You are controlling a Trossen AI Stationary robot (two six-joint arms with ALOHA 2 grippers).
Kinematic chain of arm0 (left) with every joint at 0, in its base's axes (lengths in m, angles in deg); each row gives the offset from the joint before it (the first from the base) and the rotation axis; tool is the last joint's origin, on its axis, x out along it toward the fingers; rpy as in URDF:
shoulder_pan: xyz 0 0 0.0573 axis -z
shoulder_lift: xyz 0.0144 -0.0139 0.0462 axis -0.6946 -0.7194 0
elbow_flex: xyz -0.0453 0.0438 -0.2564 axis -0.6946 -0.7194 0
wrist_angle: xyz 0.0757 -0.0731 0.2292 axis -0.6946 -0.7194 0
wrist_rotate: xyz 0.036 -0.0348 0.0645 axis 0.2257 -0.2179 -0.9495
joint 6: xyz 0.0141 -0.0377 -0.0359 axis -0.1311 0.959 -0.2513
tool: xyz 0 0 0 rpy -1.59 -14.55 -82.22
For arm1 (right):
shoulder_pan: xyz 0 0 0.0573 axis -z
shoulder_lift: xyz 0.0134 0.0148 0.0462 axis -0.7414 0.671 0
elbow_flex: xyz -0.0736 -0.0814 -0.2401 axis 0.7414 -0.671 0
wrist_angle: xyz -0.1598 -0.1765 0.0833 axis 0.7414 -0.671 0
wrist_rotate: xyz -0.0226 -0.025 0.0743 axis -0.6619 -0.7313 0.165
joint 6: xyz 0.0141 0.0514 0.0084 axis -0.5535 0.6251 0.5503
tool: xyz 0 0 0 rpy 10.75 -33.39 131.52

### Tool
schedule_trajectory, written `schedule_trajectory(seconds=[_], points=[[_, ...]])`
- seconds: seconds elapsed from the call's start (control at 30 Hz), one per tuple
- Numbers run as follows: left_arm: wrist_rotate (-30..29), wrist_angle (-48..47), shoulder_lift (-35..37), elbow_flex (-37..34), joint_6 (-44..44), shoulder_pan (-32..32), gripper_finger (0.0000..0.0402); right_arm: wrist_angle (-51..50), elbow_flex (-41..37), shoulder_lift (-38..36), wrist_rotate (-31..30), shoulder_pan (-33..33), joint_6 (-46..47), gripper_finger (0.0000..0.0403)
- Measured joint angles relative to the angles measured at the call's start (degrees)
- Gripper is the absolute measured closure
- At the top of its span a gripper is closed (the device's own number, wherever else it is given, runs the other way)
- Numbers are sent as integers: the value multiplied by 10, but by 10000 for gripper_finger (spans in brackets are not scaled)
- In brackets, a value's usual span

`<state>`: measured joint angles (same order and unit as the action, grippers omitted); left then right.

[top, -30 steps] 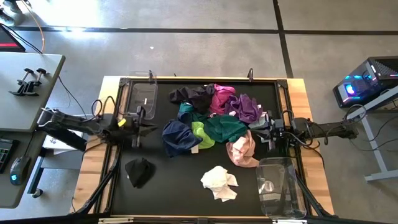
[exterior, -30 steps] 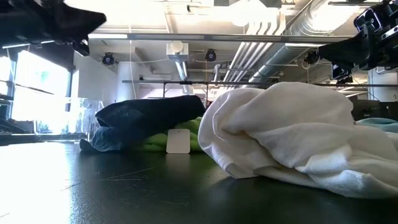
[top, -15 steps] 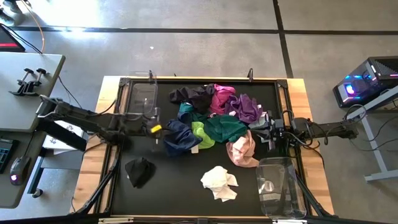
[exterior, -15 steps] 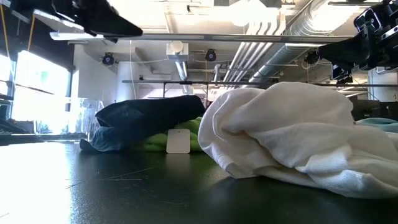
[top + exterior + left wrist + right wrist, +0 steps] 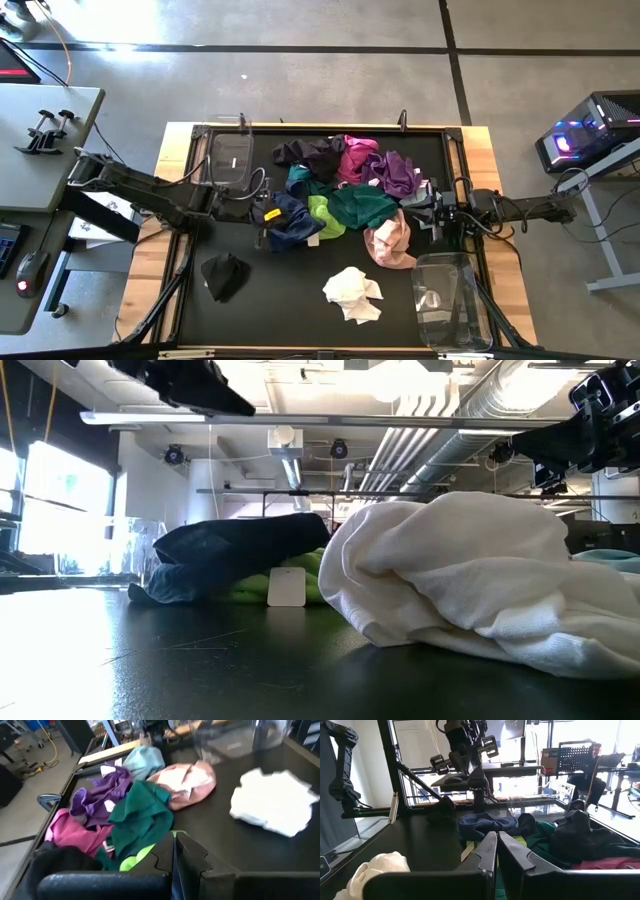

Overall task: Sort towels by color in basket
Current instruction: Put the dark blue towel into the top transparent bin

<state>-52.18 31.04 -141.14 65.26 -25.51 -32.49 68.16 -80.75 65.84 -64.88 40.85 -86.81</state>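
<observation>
A heap of towels lies mid-table: navy, lime, teal, purple, magenta, dark ones, mint and pink. A white towel and a black towel lie apart near the front. My left gripper hovers over the navy towel's left edge, fingers shut, and is raised well above it in the low view. My right gripper waits shut at the heap's right side.
A clear bin stands at the far left of the black mat, and another clear bin at the near right. The mat between the black and white towels is bare. Desks and cables flank the table.
My left arm has swung toward the table's right, from beside the left clear bin to over the navy towel's left edge. In the low view it has stayed high. The towels and my right arm have kept still.
</observation>
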Motion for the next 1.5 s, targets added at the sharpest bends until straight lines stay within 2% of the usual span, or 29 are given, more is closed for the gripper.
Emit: schedule_trajectory(seconds=[0.1,0.23,0.53,0.67,0.77,0.93,1.03,1.17,1.37,1.43,1.5], points=[[-10,-14,-12,0,-23,11,365,0,0,0,0,0,0,394],[-10,-42,-26,0,-23,30,312,0,0,0,0,0,0,394],[-32,-87,-94,0,42,62,186,0,0,0,0,0,0,394],[-98,-68,-153,0,114,60,156,0,0,0,0,0,0,394],[-110,-69,-196,0,149,56,152,0,0,0,0,0,0,394],[-132,-69,-247,0,199,47,164,0,0,0,0,0,0,394],[-141,-69,-263,0,205,44,188,0,0,0,0,0,0,394],[-128,-75,-267,0,206,42,248,0,0,0,0,0,0,394],[-125,-129,-245,13,207,43,375,0,0,0,0,0,0,394],[-133,-165,-234,28,209,43,394,0,0,0,0,0,0,394],[-146,-203,-221,47,211,43,391,0,0,0,0,0,0,394]])
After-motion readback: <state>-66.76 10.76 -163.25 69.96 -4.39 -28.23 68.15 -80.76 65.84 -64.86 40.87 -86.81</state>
